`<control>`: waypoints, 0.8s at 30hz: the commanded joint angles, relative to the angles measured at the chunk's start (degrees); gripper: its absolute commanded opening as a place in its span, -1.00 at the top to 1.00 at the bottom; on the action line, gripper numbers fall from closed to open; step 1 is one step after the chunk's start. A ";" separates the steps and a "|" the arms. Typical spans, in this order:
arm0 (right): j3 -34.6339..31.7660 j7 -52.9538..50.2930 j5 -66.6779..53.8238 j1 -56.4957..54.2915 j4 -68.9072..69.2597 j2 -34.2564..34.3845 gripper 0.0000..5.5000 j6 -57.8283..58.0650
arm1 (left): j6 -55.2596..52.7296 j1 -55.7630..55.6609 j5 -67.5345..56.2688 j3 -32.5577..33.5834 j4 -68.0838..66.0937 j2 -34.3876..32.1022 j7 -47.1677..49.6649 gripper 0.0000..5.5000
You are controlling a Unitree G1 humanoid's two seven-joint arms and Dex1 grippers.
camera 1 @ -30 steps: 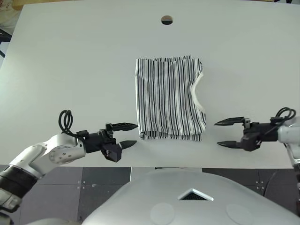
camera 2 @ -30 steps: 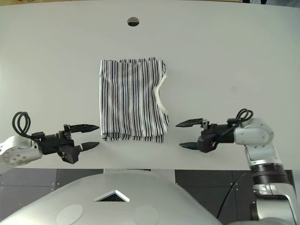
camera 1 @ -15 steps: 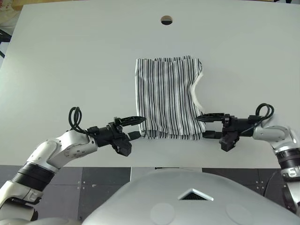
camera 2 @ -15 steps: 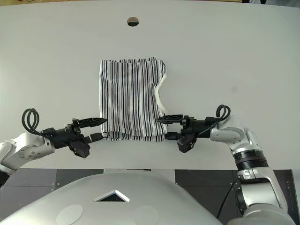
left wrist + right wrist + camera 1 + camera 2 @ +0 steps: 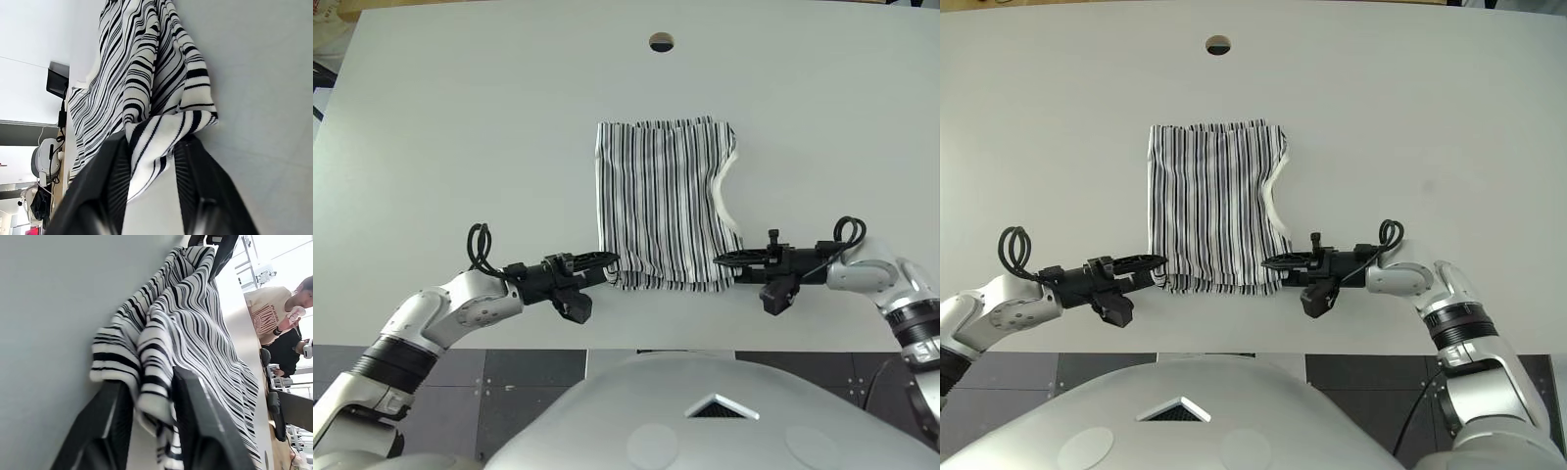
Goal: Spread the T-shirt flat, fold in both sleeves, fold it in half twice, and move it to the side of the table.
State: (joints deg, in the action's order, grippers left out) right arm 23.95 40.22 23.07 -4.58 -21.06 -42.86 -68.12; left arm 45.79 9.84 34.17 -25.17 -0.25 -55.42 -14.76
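Left pincer [image 5: 607, 262] and right pincer [image 5: 724, 262] have moved in, clamping T-shirt [image 5: 661, 196] corners.

Soft black-and-white striped cloth T-shirt [image 5: 666, 201], lightly creased, lies on a smooth matt white table [image 5: 460, 117]; ribbed matt black plastic fingers [image 5: 112, 196] of the left gripper [image 5: 610, 266].

— How's the T-shirt [image 5: 666, 201]?
— B/w stripes, folded into a rectangle, flat approx. mid-table [image 5: 460, 117], toward the front edge.
— Neck?
— White trim on its right side. Near corners bunched, layers showing.
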 commanded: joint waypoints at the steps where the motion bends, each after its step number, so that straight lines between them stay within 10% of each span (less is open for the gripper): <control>1: 2.88 1.77 1.82 0.94 -1.12 -1.98 0.77 2.56 | -1.36 1.05 3.78 -1.82 -2.88 -0.05 -4.39 0.66; 9: 4.84 2.08 -2.41 0.29 -0.11 -2.87 0.96 4.36 | -0.77 1.80 -3.15 -2.14 -0.71 -0.77 -10.04 0.94; 14: 10.11 14.52 -32.53 5.35 15.52 -9.82 0.96 20.67 | -9.36 8.05 -32.13 -5.15 12.73 -8.53 -25.38 0.96; 24: 0.02 27.06 -56.86 8.40 39.31 -18.99 0.96 45.76 | -24.21 14.10 -55.22 8.22 28.67 -17.00 -34.73 0.96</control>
State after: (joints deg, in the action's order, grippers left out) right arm 25.98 66.34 -32.84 3.69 16.05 -61.69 -24.96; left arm 23.03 22.64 -20.23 -18.55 27.56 -72.76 -48.46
